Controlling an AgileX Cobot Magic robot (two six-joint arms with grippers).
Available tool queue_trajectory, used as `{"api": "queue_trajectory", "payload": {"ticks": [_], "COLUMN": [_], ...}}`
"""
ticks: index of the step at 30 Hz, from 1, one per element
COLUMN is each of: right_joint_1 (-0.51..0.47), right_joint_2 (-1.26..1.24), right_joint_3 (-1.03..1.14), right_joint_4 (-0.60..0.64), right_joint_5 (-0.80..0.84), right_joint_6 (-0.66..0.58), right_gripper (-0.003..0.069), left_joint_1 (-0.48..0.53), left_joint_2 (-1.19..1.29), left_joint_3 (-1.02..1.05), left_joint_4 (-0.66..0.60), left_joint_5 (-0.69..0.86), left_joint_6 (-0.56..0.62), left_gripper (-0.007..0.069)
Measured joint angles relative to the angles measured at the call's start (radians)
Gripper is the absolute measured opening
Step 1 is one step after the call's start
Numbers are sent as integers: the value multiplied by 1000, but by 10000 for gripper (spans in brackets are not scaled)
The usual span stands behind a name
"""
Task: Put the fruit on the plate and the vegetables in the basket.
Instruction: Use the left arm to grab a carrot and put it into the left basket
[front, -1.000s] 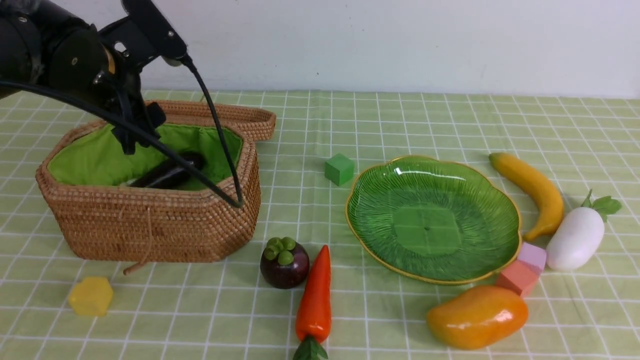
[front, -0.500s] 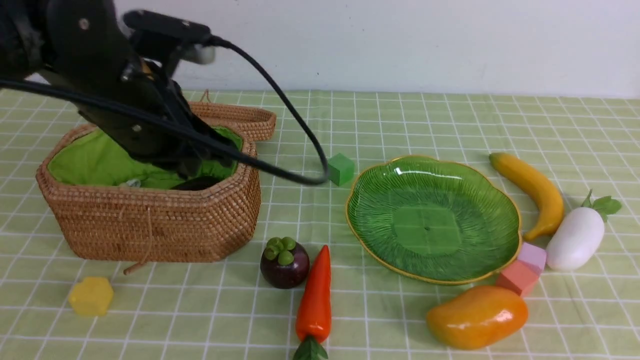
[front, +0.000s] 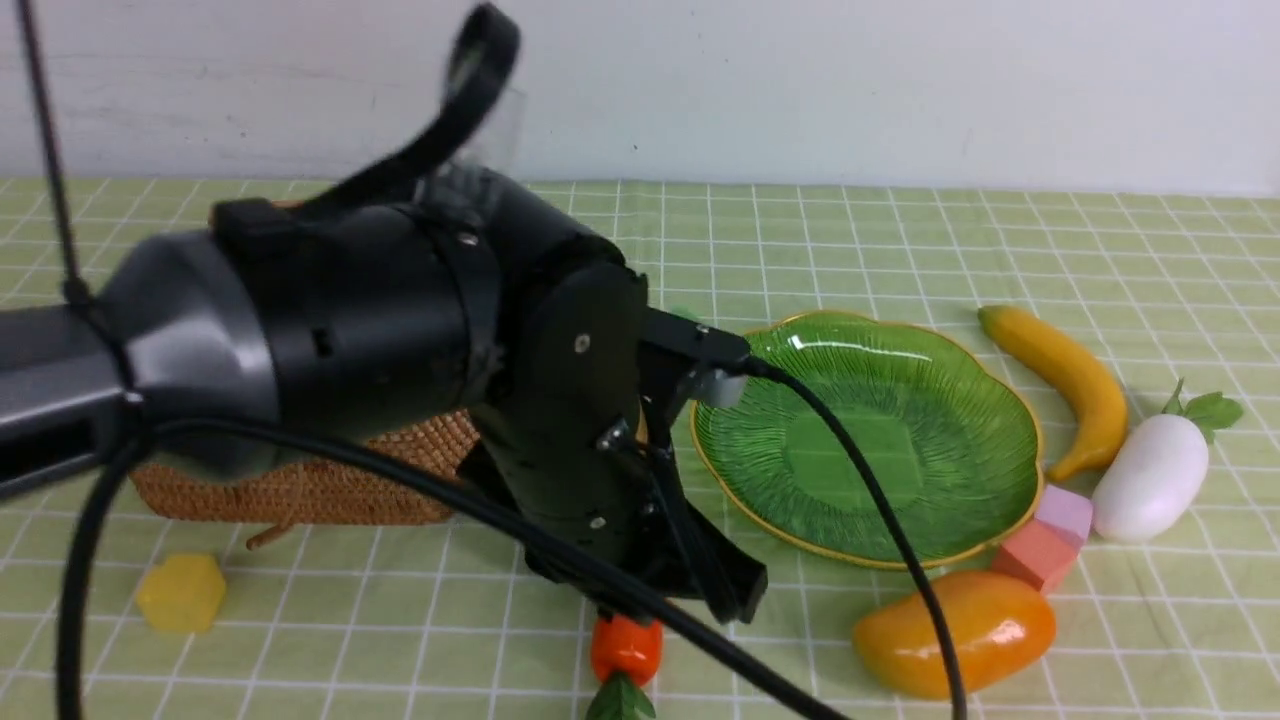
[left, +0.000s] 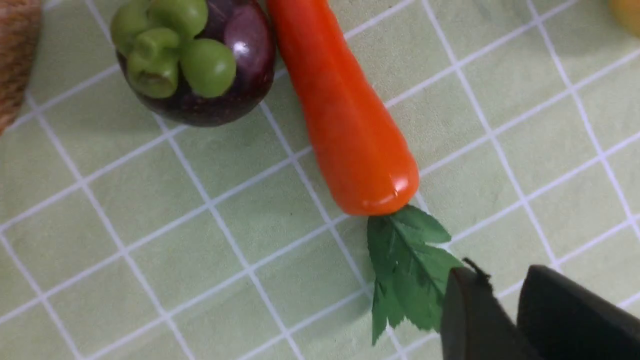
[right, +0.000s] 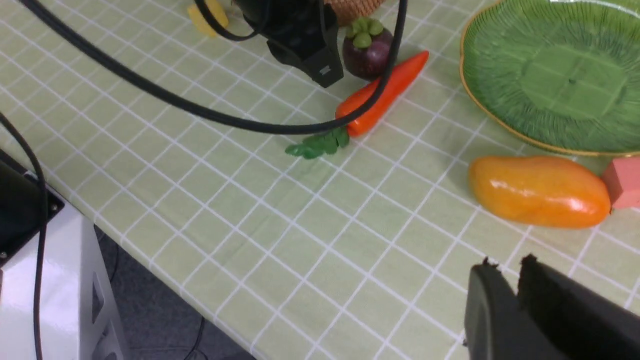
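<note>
My left arm fills the middle of the front view. Its gripper (front: 745, 600) hangs low over the cloth beside the carrot's green top (left: 405, 265). Its jaws (left: 495, 272) stand slightly apart and hold nothing. The orange-red carrot (left: 350, 125) lies next to the purple mangosteen (left: 200, 75). The arm hides much of the wicker basket (front: 300, 490). To the right are the green plate (front: 900, 440), banana (front: 1070, 375), white radish (front: 1150, 480) and mango (front: 955, 632). My right gripper (right: 505, 262) hovers slightly open and empty near the mango (right: 540, 190).
A yellow block (front: 182, 592) lies in front of the basket. Two pink blocks (front: 1035, 555) sit between plate, mango and radish. The left arm's cable (right: 225, 117) loops over the carrot. The table's near edge and a white cabinet (right: 50, 280) show in the right wrist view.
The left arm has swung out of the basket, forward and down to the carrot, and now hides the mangosteen, the green cube and much of the basket in the front view.
</note>
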Motion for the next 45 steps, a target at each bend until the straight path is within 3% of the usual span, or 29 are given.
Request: {"api": "queue_trajectory", "payload": {"ticks": [1, 2, 5, 10, 17, 22, 30, 40, 43, 45], "right_joint_1": [0, 0, 0, 0, 0, 0, 0, 0, 0, 0], "right_joint_2": [0, 0, 0, 0, 0, 0, 0, 0, 0, 0], "right_joint_3": [0, 0, 0, 0, 0, 0, 0, 0, 0, 0], "right_joint_4": [0, 0, 2, 27, 41, 41, 41, 40, 40, 40], "right_joint_5": [6, 13, 13, 13, 13, 13, 14, -45, -120, -200], "right_joint_6": [1, 1, 1, 1, 1, 1, 1, 1, 1, -15], "right_gripper": [88, 90, 91, 92, 97, 97, 97, 97, 97, 97], "left_joint_1": [0, 1, 1, 1, 1, 1, 1, 1, 1, 6], "left_joint_2": [13, 53, 111, 192, 255, 279, 272, 8, -91, -163], "left_joint_3": [0, 0, 1, 1, 1, 1, -1, -1, -1, -1], "left_joint_4": [0, 3, 18, 67, 112, 113, 97, -50, -12, 85], "left_joint_5": [-4, -19, -51, -115, -173, -180, -148, -43, -51, -71], "left_joint_6": [-2, -18, -71, -156, -183, -185, -181, -34, 23, 65], "left_gripper": [223, 311, 423, 496, 498, 409, 409, 409, 409, 409]}}
